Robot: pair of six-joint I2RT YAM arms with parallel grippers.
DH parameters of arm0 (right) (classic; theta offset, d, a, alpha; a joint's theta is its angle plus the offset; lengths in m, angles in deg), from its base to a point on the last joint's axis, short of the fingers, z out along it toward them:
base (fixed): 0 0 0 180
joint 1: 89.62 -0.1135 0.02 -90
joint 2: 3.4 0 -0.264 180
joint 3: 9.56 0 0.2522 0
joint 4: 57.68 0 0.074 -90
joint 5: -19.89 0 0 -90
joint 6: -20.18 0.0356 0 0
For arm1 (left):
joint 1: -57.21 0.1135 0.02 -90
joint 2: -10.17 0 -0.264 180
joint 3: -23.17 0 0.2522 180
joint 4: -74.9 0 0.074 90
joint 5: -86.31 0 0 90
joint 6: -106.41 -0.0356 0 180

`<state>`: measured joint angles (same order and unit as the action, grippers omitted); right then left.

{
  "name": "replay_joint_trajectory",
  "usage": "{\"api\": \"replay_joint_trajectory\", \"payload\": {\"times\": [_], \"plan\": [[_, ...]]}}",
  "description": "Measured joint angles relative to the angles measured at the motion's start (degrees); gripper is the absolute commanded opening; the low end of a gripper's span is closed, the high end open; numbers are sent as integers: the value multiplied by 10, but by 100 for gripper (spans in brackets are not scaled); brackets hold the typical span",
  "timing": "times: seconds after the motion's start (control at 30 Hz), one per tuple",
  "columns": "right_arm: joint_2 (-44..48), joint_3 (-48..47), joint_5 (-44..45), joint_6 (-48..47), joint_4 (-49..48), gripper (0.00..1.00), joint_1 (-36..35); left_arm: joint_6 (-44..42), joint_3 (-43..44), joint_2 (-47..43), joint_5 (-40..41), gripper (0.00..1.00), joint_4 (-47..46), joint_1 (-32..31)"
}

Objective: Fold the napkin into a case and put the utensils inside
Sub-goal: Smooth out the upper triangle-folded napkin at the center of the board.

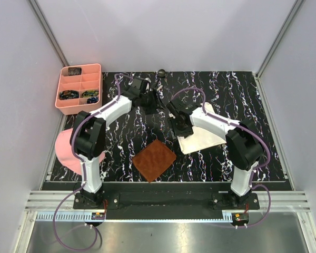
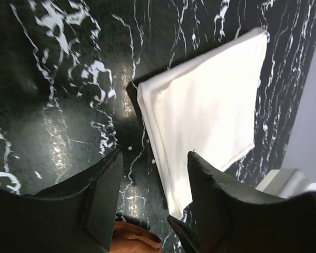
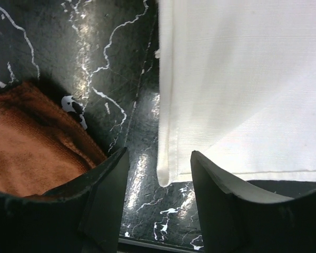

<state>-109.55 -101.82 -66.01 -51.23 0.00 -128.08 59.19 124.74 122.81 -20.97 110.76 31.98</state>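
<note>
Napkin, folded, partly hidden under the right arm, 2 o'clock from the mat; left gripper and right gripper gape empty.

We have bare table ahead of the left gripper; the napkin lies off its right finger. The brown mat crowds the left finger of the right gripper.

No text, label, brand, number or sign is being shown legibly in any of the three views. Nothing printed is being displayed on the napkin, the brown mat, the pink tray or the marbled table. The small items in the tray's compartments are being shown too small for any marking to be read.
</note>
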Motion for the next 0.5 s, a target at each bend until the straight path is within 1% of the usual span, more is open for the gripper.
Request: {"api": "replay_joint_trajectory", "payload": {"times": [0.17, 0.27, 0.37, 0.5], "plan": [[0, -7, 14, 20, 7, 60, 4, 10, -31, 0, -37, 53, -23, -5], [4, -4, 7, 34, 3, 61, 23, 10, -33, 1, -52, 53, -29, -11], [26, 17, -14, 47, -16, 61, 69, 1, -25, 8, -55, 51, -35, -25], [70, 61, -58, 60, -54, 57, 174, -14, 17, 41, -50, 47, -37, -49]]}}
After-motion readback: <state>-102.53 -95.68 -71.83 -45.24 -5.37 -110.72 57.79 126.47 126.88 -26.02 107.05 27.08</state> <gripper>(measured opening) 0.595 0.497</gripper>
